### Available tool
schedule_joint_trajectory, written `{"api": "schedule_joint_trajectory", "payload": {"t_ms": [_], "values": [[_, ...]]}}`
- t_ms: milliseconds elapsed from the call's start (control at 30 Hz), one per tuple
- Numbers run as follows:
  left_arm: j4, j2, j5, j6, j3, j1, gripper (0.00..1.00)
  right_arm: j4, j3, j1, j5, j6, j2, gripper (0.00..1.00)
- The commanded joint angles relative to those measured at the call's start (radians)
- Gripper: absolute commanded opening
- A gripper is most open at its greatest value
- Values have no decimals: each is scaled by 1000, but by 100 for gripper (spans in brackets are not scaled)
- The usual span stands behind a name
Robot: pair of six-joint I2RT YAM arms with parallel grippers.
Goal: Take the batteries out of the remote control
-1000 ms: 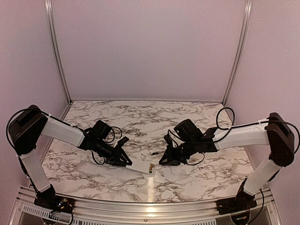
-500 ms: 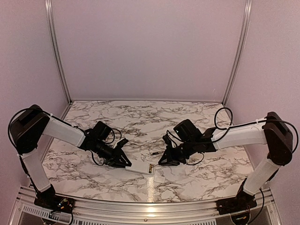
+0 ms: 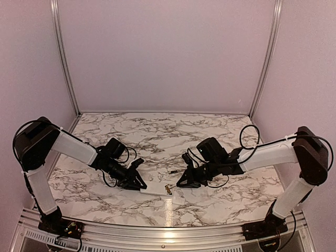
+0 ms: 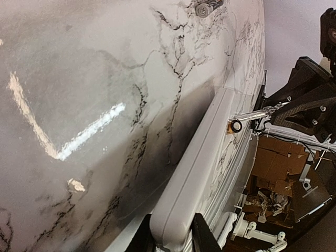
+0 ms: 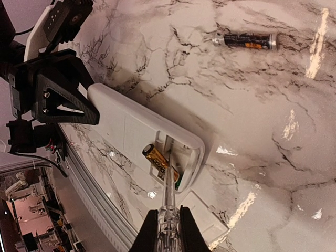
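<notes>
- On the worktop [image 3: 157, 131], left jaws clamp the remote control [image 5: 131, 126] at one end.
- Right jaws grip a slim tool [image 5: 168, 218], tip at the tilted battery [image 5: 155, 157].
- Another battery [image 5: 247, 40] lies apart.

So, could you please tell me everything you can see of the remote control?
The remote control is a flat white plastic rectangle with rounded corners. It lies on the marble table with its battery recess facing up and uncovered. One battery, dark with a copper-orange end, tilts partly out of the recess. The left gripper pinches one short end. At the other end, the slim tool held in the right gripper pokes into the recess beside the battery.
</notes>
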Motion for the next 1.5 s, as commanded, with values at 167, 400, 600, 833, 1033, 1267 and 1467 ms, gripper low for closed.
{"api": "schedule_joint_trajectory", "payload": {"t_ms": [167, 400, 600, 833, 1033, 1267, 1467], "values": [[-210, 94, -341, 17, -57, -23, 0, -41, 25, 12, -26, -31, -21, 0], [-203, 100, -343, 11, -59, -22, 0, -84, 41, 12, -22, -42, -47, 0], [-196, 106, -348, 5, -56, -22, 0, -95, 48, 12, -19, -42, -61, 0], [-191, 115, -350, 5, -51, -22, 0, -111, 52, 12, -22, -47, -63, 0], [-189, 120, -351, 3, -51, -22, 0, -109, 58, 14, -29, -46, -66, 0], [-191, 123, -354, 1, -45, -22, 0, -113, 75, 18, -37, -54, -55, 0], [-191, 127, -356, 0, -43, -22, 0, -111, 59, 20, -42, -55, -57, 0]]}}
